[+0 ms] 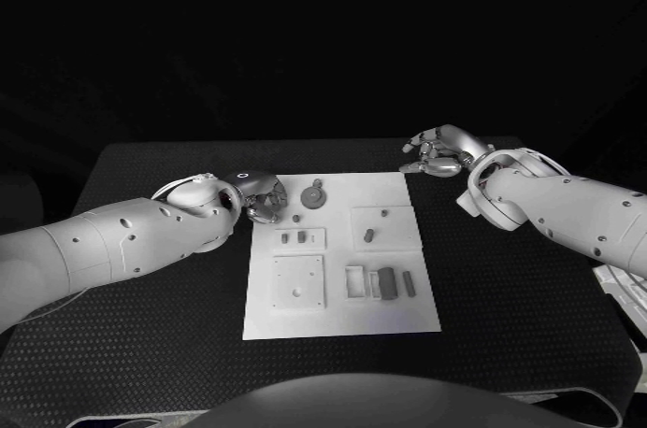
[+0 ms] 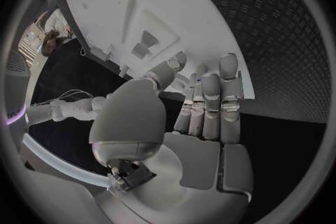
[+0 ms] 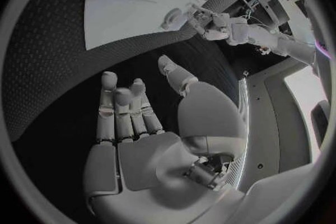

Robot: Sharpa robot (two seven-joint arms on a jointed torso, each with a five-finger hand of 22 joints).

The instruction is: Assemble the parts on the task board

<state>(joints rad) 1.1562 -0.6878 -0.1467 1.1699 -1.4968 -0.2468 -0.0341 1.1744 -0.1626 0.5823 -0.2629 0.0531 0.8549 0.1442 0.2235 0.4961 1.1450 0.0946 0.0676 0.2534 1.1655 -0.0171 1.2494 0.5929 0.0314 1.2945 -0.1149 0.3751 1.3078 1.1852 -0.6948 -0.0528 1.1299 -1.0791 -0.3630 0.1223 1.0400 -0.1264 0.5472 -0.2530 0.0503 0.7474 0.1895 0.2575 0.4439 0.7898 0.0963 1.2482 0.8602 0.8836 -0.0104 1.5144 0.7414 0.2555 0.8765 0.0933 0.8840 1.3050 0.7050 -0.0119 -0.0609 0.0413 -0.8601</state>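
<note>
The white task board (image 1: 337, 311) lies in the middle of the black table. On it are a round knobbed part (image 1: 314, 198) at the far end, small grey pieces (image 1: 305, 235) in the middle, and grey parts (image 1: 388, 283) beside an empty white frame near the right edge. My left hand (image 1: 260, 202) is at the board's far left edge, close to the round part. In the left wrist view it (image 2: 196, 117) holds nothing, fingers bent. My right hand (image 1: 438, 153) is off the board's far right corner, over bare table, and it (image 3: 136, 123) also holds nothing.
A raised square plate (image 1: 299, 281) sits on the board's near left part. The ribbed black table (image 1: 525, 288) extends on both sides of the board. White equipment (image 1: 623, 288) lies at the table's right edge. The right wrist view shows the board (image 3: 126, 17) and my left hand (image 3: 210, 23).
</note>
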